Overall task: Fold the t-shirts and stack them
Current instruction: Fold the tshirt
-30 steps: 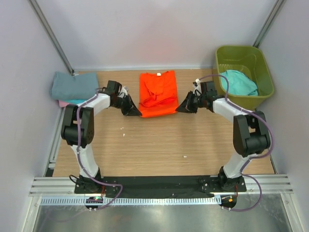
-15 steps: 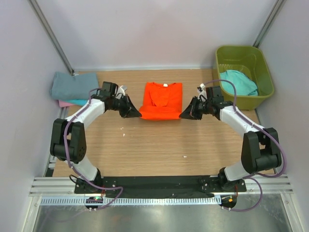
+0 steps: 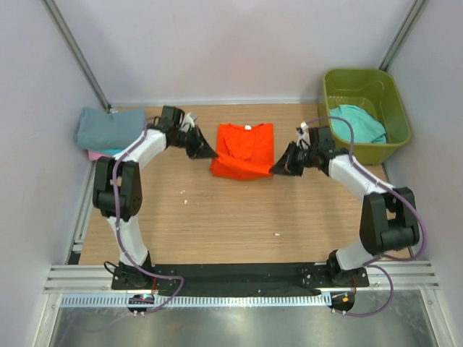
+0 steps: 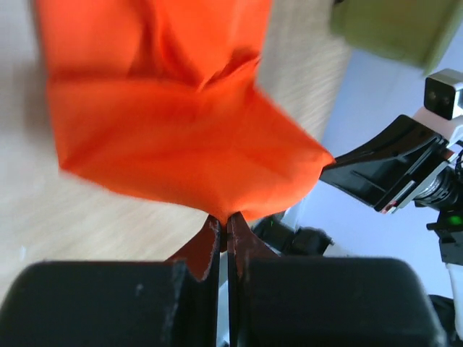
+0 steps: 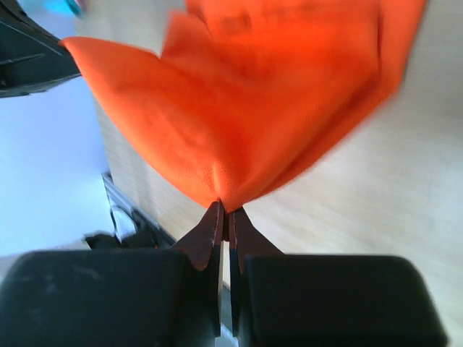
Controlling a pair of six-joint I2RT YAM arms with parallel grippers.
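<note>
The orange t-shirt (image 3: 244,152) lies partly folded toward 12 o'clock on the worktop (image 3: 239,217). The left hand (image 3: 213,153) is clamped on the cloth at the shirt's 9 o'clock edge. The right hand (image 3: 274,170) pinches its 4 o'clock corner.

Right tool (image 5: 225,211) pinches orange t-shirt (image 5: 246,108) corner.
</note>
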